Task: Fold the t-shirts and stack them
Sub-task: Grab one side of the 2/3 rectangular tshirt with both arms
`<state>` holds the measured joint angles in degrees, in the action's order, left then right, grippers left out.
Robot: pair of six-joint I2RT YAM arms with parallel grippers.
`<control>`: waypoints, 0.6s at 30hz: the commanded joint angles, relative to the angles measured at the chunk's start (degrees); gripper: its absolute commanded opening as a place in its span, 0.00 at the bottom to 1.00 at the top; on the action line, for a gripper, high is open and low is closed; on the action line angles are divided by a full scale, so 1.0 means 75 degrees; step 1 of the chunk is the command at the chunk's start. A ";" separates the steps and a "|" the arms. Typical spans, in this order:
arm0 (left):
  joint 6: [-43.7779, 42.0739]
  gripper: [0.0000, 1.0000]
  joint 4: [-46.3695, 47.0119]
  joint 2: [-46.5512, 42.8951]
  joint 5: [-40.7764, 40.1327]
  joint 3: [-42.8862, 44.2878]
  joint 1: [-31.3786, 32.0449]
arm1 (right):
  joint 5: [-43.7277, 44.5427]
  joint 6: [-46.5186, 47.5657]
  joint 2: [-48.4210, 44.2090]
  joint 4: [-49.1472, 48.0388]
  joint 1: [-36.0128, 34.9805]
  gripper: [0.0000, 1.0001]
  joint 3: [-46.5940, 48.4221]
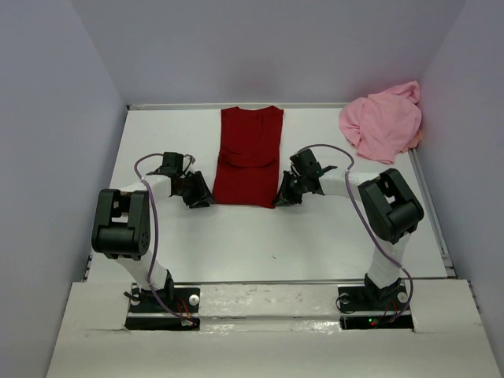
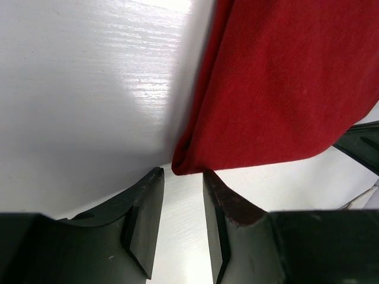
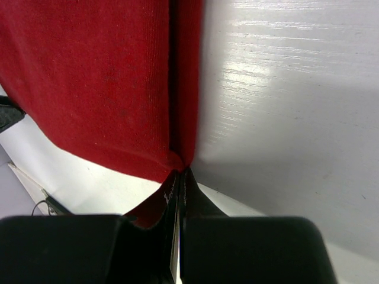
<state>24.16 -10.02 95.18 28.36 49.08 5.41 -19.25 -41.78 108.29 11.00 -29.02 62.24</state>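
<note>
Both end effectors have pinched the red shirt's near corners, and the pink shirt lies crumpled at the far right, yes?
Not both. The right end effector is shut on a corner of the red shirt, but the left wrist view shows the left end effector open, the corner just ahead of it. The pink shirt does lie crumpled at the far right.

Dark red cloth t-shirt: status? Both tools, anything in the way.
Left tool open, at near-left corner of dark red cloth t-shirt, not gripping. Right tool shut on near-right corner. Crumpled light pink cloth t-shirt far right, clear of both.
</note>
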 commanded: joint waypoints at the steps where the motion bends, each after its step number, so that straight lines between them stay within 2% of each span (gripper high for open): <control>1: -0.0069 0.45 0.0059 -0.0058 -0.0031 0.0018 -0.0006 | 0.0351 0.0204 0.0315 0.0443 -0.0127 0.00 0.0022; 14: -0.0093 0.43 0.0305 0.0235 0.0039 0.0124 -0.0006 | 0.0339 0.0239 0.0327 0.0455 -0.0127 0.00 0.0045; 15: -0.0116 0.40 0.0317 0.0247 0.0039 0.0124 -0.0018 | 0.0328 0.0250 0.0327 0.0466 -0.0127 0.00 0.0057; 16: -0.0128 0.30 0.0317 0.0247 0.0051 0.0136 -0.0018 | 0.0339 0.0250 0.0315 0.0478 -0.0127 0.00 0.0057; 18: -0.0140 0.20 0.0317 0.0282 0.0086 0.0159 -0.0018 | 0.0340 0.0250 0.0315 0.0478 -0.0127 0.00 0.0057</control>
<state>23.88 -8.01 96.57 28.45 49.15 5.41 -19.33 -41.74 108.42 11.14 -29.02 62.48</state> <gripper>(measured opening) 0.258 0.011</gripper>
